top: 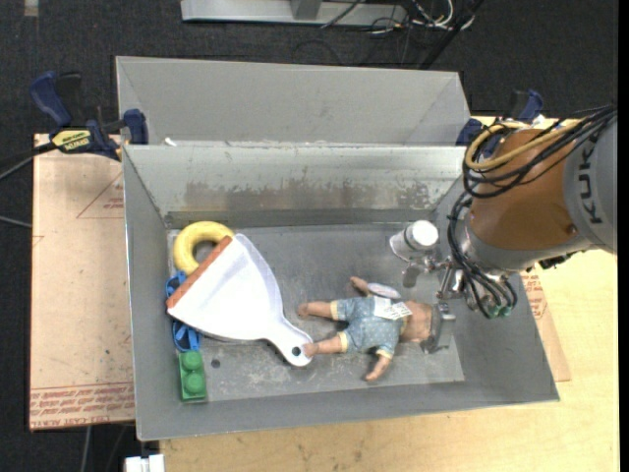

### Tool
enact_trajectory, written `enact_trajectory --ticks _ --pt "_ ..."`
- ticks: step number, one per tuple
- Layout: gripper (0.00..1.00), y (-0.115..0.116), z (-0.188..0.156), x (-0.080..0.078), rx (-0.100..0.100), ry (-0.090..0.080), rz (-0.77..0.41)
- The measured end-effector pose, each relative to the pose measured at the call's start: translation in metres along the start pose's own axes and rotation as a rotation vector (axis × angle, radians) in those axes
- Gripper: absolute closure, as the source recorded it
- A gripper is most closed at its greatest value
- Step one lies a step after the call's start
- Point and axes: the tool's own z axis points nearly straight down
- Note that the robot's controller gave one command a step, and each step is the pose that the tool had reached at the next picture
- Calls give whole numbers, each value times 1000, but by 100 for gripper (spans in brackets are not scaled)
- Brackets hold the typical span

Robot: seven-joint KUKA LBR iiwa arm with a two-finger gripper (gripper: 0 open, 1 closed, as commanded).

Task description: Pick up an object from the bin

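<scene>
1. The gripper (437, 328) sits low in the right part of the grey metal bin (295, 200), right at the head of a small doll (366, 324). I cannot tell whether it is open or closed.
2. The doll, in a pale blue dress, lies flat on the bin floor right of centre, head towards the arm and legs pointing left.
3. A white dustpan (231, 293) with an orange edge lies to the left, its handle end just beside the doll's leg.
4. A yellow ring (197, 239) lies at the dustpan's upper left, and a green block (193, 377) lies near the front left corner.
</scene>
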Motion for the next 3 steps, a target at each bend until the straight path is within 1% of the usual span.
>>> enact_trajectory --ticks 1,2,3 --pt "0 0 -4 -2 1 -8 -2" --pt "100 28 62 13 -1 -2 -370" --pt "100 28 62 12 -1 -2 -371"
